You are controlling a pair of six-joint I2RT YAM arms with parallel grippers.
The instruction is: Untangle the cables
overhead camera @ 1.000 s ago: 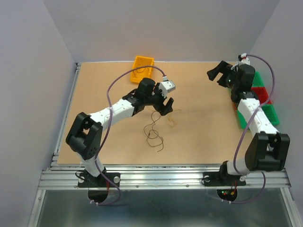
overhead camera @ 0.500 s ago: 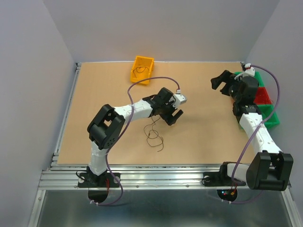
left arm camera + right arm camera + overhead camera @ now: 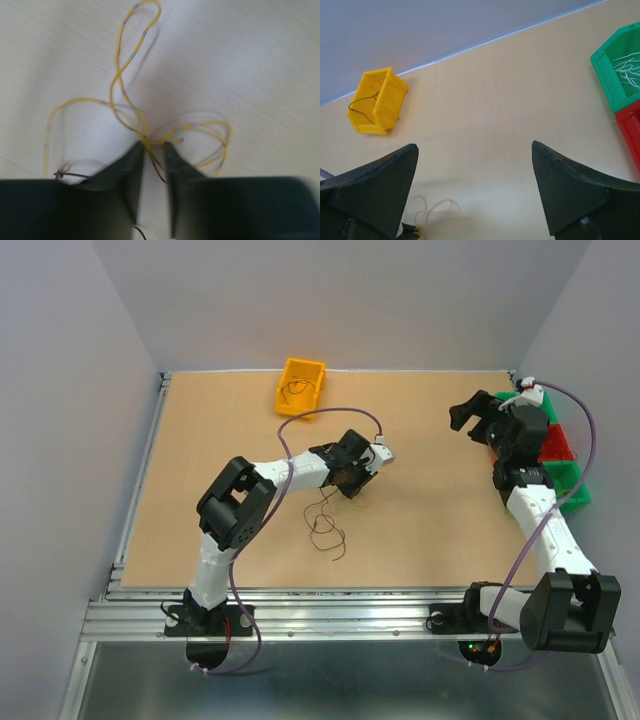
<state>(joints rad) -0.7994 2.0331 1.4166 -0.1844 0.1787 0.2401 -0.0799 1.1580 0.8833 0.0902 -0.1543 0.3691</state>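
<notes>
A yellow cable (image 3: 120,75) lies in loose loops on the table. My left gripper (image 3: 153,146) is low over its crossing point, and the wire runs up between the two fingertips. The jaws are narrow, with a gap still showing. From above, the left gripper (image 3: 352,483) sits mid-table, with a dark brown cable (image 3: 325,525) curled just in front of it. A bit of that brown wire (image 3: 75,174) shows by the left finger. My right gripper (image 3: 472,412) hangs wide open and holds nothing at the far right. It (image 3: 475,150) looks across the table.
A yellow bin (image 3: 300,386) at the table's back edge holds a dark wire (image 3: 362,106). Green bins (image 3: 570,480) and a red bin (image 3: 555,443) stand along the right edge. One green bin (image 3: 607,75) holds whitish wires (image 3: 627,65).
My left gripper has dropped onto the yellow cable, and its jaws have narrowed from wide open. The right arm has drifted slightly right.
</notes>
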